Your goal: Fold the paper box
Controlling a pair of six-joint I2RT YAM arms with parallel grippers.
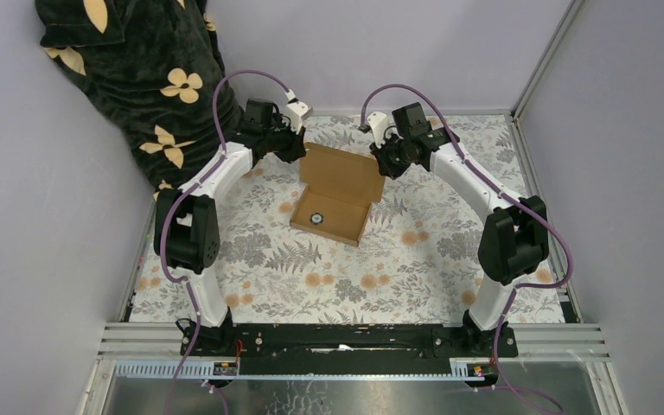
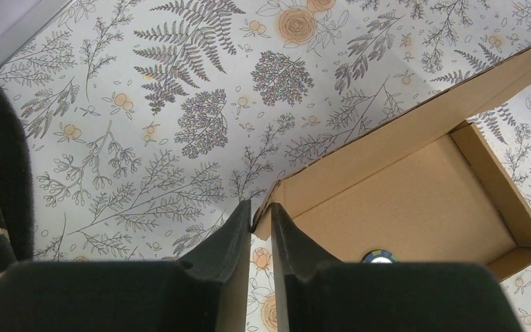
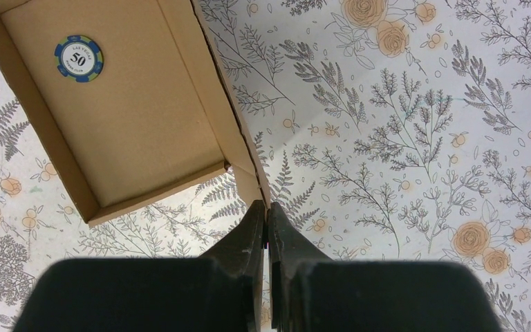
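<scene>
On the flowered worktop (image 1: 380, 268) the paper box (image 1: 333, 212) lies open past the middle, between the two arms, a poker chip (image 1: 317, 218) in its tray and its lid raised at the far side. The right end effector (image 3: 267, 214) is pinched on the lid's right corner flap. The left end effector (image 2: 261, 218) has the left corner between nearly closed fingers, grip unclear, with a dark flowered cloth (image 1: 138, 69) behind it.

The paper box (image 1: 346, 173) is plain matt brown cardboard, slightly rough. The desk (image 1: 311, 277) wears a smooth printed floral covering. The poker chip (image 3: 78, 58) looks smooth plastic; the right tool (image 3: 267, 211), matt black.
</scene>
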